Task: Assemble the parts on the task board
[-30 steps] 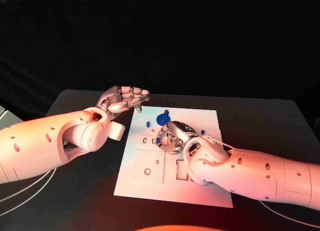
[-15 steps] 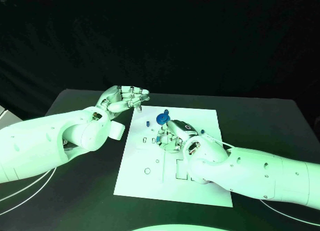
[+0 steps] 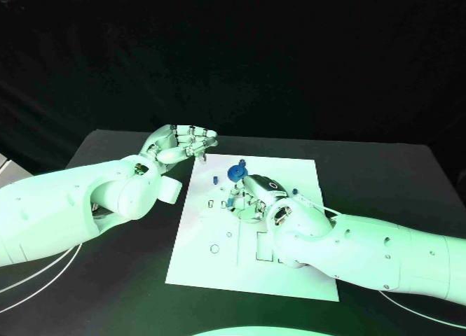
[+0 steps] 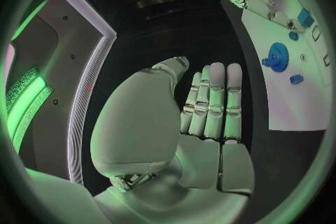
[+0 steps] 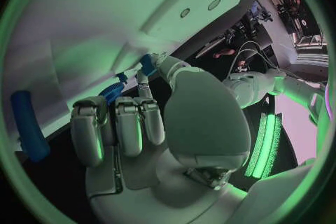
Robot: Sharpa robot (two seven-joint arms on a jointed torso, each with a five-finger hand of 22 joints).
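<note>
Nothing shifted, right robot hand (image 3: 255, 198) seemingly touching blue part (image 3: 230, 204)

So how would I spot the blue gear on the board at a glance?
Find the white task board in the middle of the table, then look to its far end, just beyond the right hand. The blue gear sits there: round and toothed, clearly bigger than the small blue pieces near it.

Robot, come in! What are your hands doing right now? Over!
Left hand raised, holding nothing. Right hand down on task board, near blue gear. Nothing blocking.
</note>
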